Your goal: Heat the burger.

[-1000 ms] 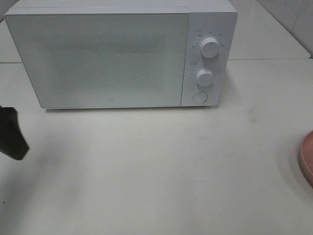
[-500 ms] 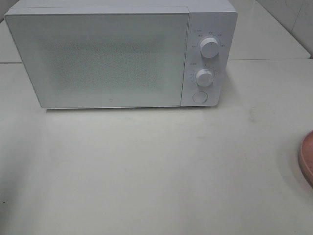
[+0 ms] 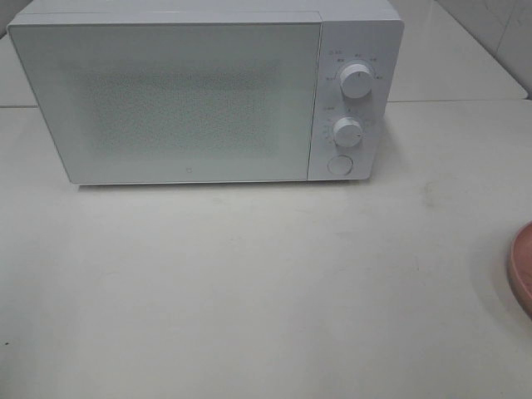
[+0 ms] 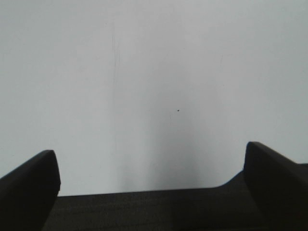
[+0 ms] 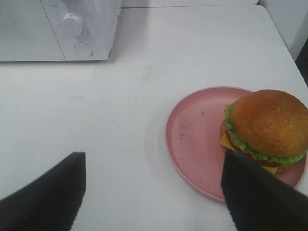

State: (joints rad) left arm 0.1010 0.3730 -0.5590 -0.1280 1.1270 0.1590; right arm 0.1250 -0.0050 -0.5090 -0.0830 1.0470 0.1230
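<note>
At the far left, microwave (image 3: 208, 91): white, standing on the pale table (image 3: 266, 283), door (image 3: 166, 100) shut flat against the body; nothing can be made out through its speckled window.
Control panel: on the right end of the microwave, with an upper knob (image 3: 356, 80), a lower knob (image 3: 347, 132) below it, and a round button (image 3: 338, 165) lowest of the three.
Left gripper (image 4: 149, 192): not seen from the high camera; its own wrist view shows two dark fingers (image 4: 29, 187) set wide apart with nothing between them, over plain pale surface.
Table middle: bare, lightly scuffed, with a faint smudge to the right of the microwave.
Right gripper (image 5: 154, 192): also out of the high view; its dark fingers (image 5: 45, 197) stand spread and empty, hanging above the table on the near side of the plate, one finger overlapping the plate's near rim in the picture.
Pink plate (image 5: 192, 139): round, at the right edge of the table, well apart from the microwave; only a sliver of rim (image 3: 522, 266) shows from above.
Burger (image 5: 264, 127): sitting on the right half of the pink plate, upright, glossy brown bun on top, green lettuce, yellow cheese and a red layer showing at the side; no gripper touches it.
</note>
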